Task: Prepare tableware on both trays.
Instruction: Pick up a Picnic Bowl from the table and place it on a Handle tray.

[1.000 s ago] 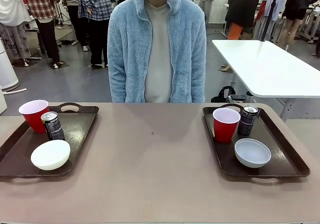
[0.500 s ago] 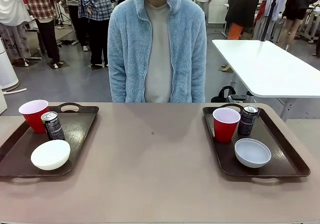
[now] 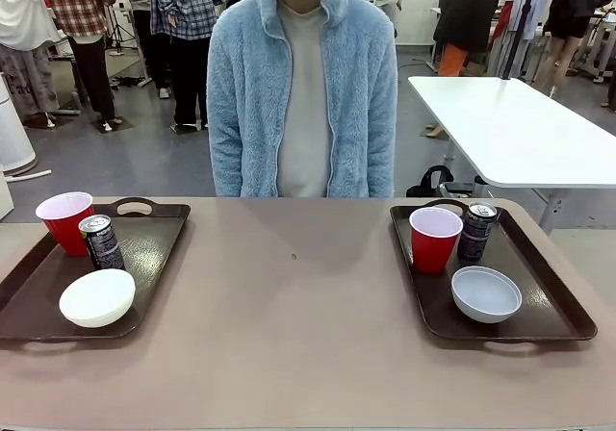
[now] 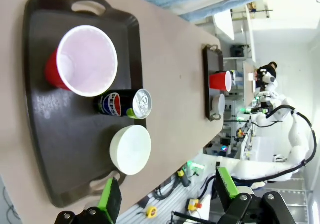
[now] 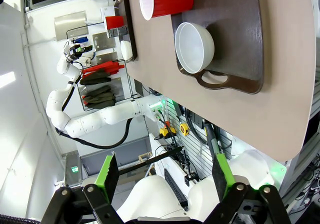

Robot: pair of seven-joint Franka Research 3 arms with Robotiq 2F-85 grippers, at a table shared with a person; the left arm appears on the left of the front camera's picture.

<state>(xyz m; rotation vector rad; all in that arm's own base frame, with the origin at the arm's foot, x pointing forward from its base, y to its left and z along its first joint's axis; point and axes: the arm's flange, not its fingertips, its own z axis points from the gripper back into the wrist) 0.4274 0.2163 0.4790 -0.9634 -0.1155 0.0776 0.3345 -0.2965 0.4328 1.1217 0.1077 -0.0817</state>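
Each of the 2 trays carries 1 cup, 1 can and 1 bowl, all upright. On the left tray point(image 3: 154, 248) the red cup point(image 3: 65, 221) stands at the far corner, the can point(image 3: 101, 242) just beside it and the white bowl point(image 3: 97, 297) nearer the robot. On the right tray point(image 3: 539, 287) the second cup point(image 3: 435, 239) and second can point(image 3: 477, 231) stand side by side at the far end, with the second bowl point(image 3: 486, 293) nearer.

The left gripper point(image 4: 167, 196) hangs above the left tray's near end, jaws wide apart, holding and touching nothing (its green pads frame empty air). The right gripper point(image 5: 162, 176) likewise stands wide apart and empty, off the table point(image 3: 298, 325) edge beside the right tray.

A person point(image 3: 302, 94) in a blue fleece stands at the far side, between the trays.
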